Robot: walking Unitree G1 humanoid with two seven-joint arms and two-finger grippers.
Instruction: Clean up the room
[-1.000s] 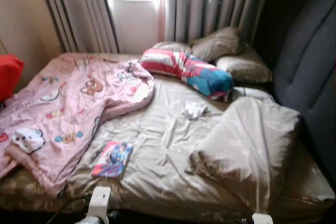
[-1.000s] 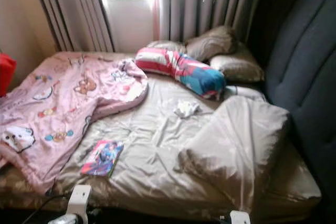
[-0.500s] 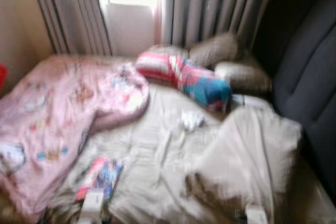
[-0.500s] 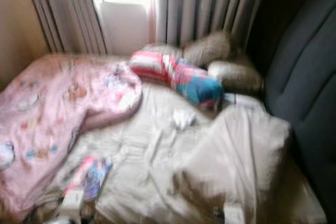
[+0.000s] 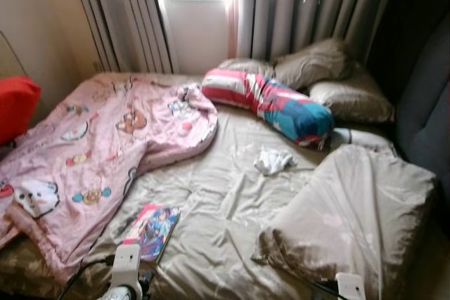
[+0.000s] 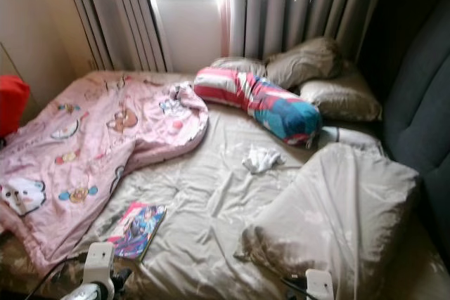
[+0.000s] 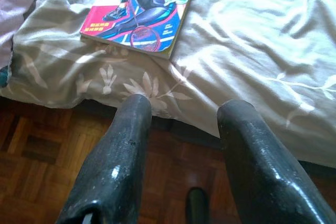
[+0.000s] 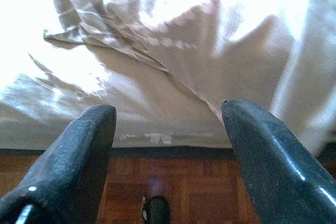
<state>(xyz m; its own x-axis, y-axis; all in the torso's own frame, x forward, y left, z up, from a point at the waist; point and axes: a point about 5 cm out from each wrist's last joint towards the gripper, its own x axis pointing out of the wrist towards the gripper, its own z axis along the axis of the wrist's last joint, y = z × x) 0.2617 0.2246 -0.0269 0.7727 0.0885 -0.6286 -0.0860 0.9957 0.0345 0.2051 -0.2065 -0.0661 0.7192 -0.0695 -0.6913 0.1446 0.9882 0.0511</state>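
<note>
Head cameras overlook the bed (image 5: pixel 232 194) from its long side.
Both wrist cameras sit low, close to the bed's near side edge, facing it above wooden floor (image 7: pixel 31 145).

Satin-looking beige sheet (image 5: pixel 225 194) covers the bed, faintly shiny and heavily creased, with a pale flower print along its hanging edge. At nine o'clock lies a pink blanket (image 5: pixel 91 145), soft matt cloth with cartoon prints. Toward one o'clock, a striped bolster (image 5: pixel 271 103) in smooth bright fabric, and beige pillows (image 5: pixel 330 79) with a dull sheen. At the centre, a small crumpled white cloth (image 5: pixel 273 161). At seven o'clock, a magazine (image 7: pixel 142 9), glossy paper cover catching the light. The left tool (image 7: pixel 181 114) has smooth black fingers (image 7: pixel 121 156), slightly shiny; the right tool (image 8: pixel 168 116) looks the same. Below both, glossy parquet wood floor (image 7: pixel 31 145). Grey curtains (image 5: pixel 302 5) hang in matt folds.
</note>
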